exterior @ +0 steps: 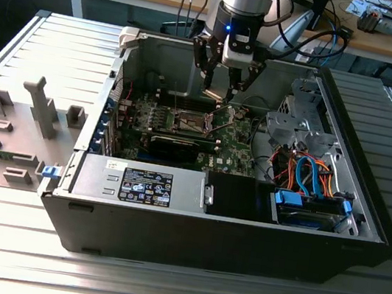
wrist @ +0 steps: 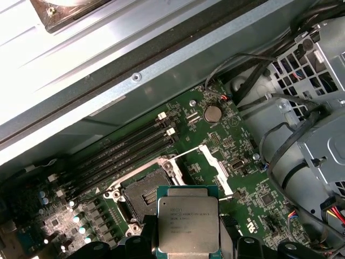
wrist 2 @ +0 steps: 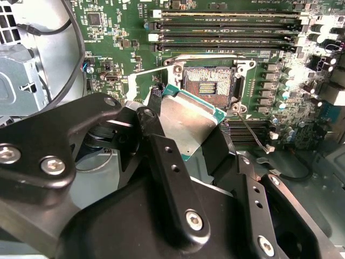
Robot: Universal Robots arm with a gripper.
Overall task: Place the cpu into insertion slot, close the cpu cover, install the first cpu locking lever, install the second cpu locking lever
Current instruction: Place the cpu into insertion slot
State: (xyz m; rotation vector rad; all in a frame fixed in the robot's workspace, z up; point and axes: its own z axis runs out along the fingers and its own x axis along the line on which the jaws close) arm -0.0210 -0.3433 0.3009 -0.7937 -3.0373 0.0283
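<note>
The claw [exterior: 219, 95] pinches the cpu [wrist: 188, 224] by two opposite edges, metal top upward, holding it above the green motherboard [exterior: 238, 142] just short of the open insertion slot [wrist: 144, 195], apparently gripped at the rim so that its underside is free to meet the socket squarely.

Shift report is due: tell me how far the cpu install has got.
Nothing is finished yet. The tool holds the cpu close by the insertion slot, which lies open and empty. Seating it and every closing step remain.
</note>
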